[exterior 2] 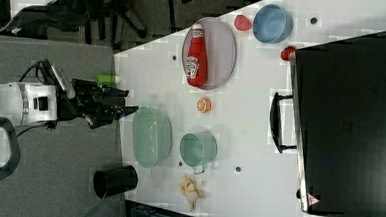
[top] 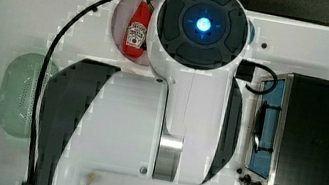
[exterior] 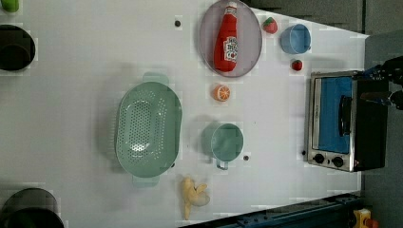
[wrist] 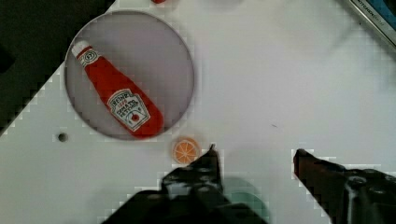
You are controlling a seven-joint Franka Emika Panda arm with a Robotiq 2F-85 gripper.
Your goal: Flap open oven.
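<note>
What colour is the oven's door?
Blue-tinted, behind a black bar handle; the oven shows it best in the left view.

White arm [top: 186,101] with rounded casing, dark grey round cap lit by a blue light at centre, silver metal band, black cable looping at upper left of the top view, black tool [wrist: 254,156] with two dark fingers [wrist: 208,165]

You see the oven [exterior: 343,124] with a matt black top, a brushed silvery metal front frame and a glossy blue-tinted door. The gripper [wrist: 254,156] looks like matt black plastic, its fingers standing apart with nothing between them. Near one fingertip lies a smooth orange slice [wrist: 186,150]; beyond it a glossy red ketchup bottle [wrist: 119,105] with a paper-like label rests on a smooth plate [wrist: 173,60]. The table [wrist: 280,88] is smooth, matt white. The colander [exterior: 148,128] looks like pale green perforated plastic.
</note>
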